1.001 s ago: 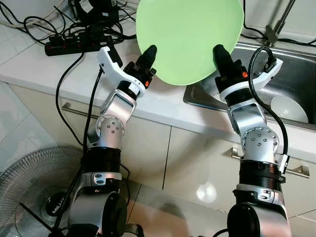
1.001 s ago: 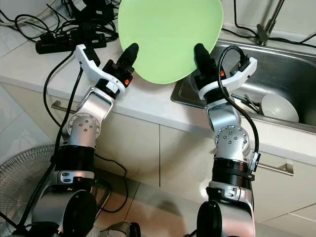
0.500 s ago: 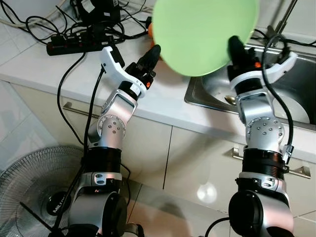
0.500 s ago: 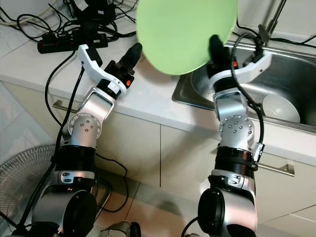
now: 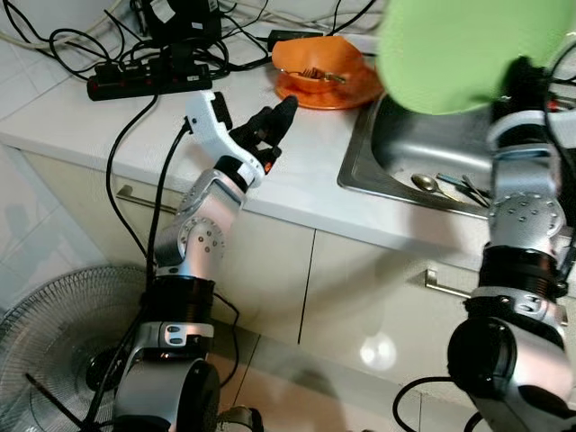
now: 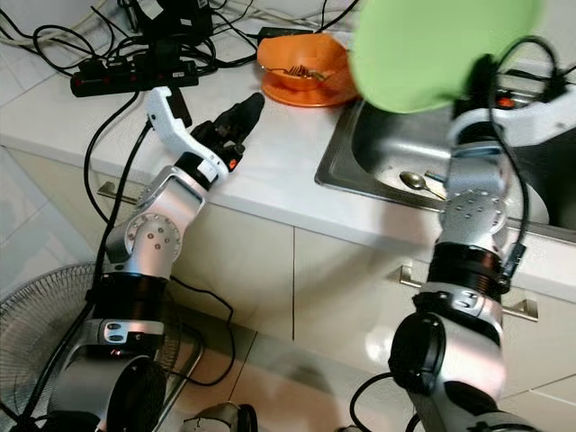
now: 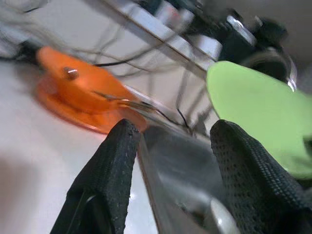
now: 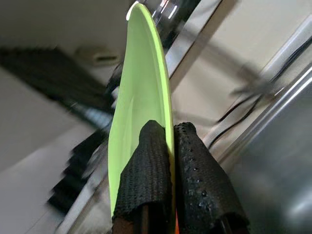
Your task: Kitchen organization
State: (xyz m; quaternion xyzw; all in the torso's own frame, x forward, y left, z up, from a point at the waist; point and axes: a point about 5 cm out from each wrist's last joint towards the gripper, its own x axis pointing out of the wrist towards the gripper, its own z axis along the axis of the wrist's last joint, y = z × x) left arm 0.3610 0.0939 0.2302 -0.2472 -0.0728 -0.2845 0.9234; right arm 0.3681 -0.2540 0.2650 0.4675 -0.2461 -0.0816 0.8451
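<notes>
From the head views the green plate (image 5: 468, 49), shared between both arms a second ago, has swung to one o'clock above the sink (image 5: 423, 157), leaving the left end effector (image 5: 274, 121) over the surface (image 5: 306, 184) near the orange bowl (image 5: 317, 67) at twelve. The left wrist view shows its fingers (image 7: 109, 175) spread wide, empty. In the right wrist view, the right end effector (image 8: 170, 161) pinches the plate's rim alone, so the handover looks finished; I read no writing.

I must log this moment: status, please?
Right gripper shut on green plate, above sink. Left gripper open over counter. Nothing blocking.
</notes>
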